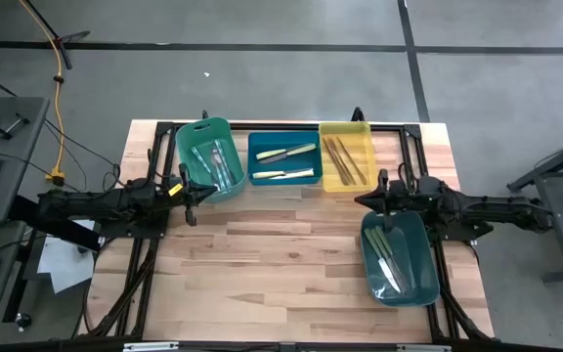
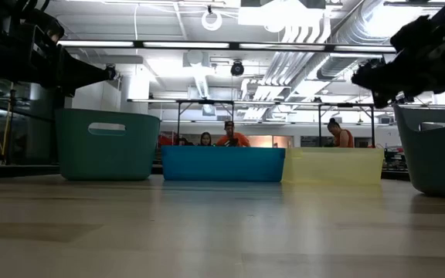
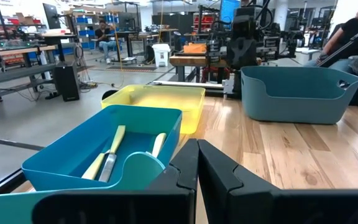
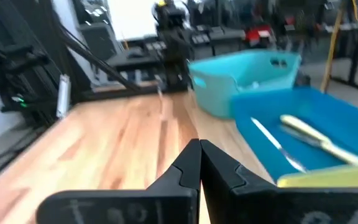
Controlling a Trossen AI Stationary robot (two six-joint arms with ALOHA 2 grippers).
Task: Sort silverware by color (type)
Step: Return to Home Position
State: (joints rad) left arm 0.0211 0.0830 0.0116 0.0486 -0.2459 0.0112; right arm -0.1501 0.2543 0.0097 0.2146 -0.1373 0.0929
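Right now my left gripper [image 3: 197,149] hangs above the left side of the wooden table [image 1: 262,254], just in front of the green bin [image 1: 203,124]. Its fingers are pressed flat together with nothing between them. My right gripper [image 4: 199,148] hangs on the opposite side, between the yellow bin [image 1: 360,137] and the dark teal bin [image 1: 418,244], and its fingers too are closed tight on nothing. The two grippers point inward toward each other across the bare boards, well apart. Seen from table height, both sit higher than the bin rims.

All the silverware [image 1: 286,175] I can see lies inside bins. Along the far edge three bins stand side by side: the green one, the blue bin [image 1: 283,138] and the yellow one. The clear-handled pieces [image 1: 221,166] rest in the green bin, too faint for me to count. Several pale yellow knives [image 1: 288,153] lie crosswise in the blue bin, one behind the other. Several brownish pieces [image 1: 343,161] lie bunched in the yellow bin. The dark teal bin stands alone nearer the front on the right, just below my right gripper, and holds the green-handled pieces [image 1: 384,254] lying lengthwise.

Beyond the table, people [image 2: 230,137] show in the room behind the blue and yellow bins.
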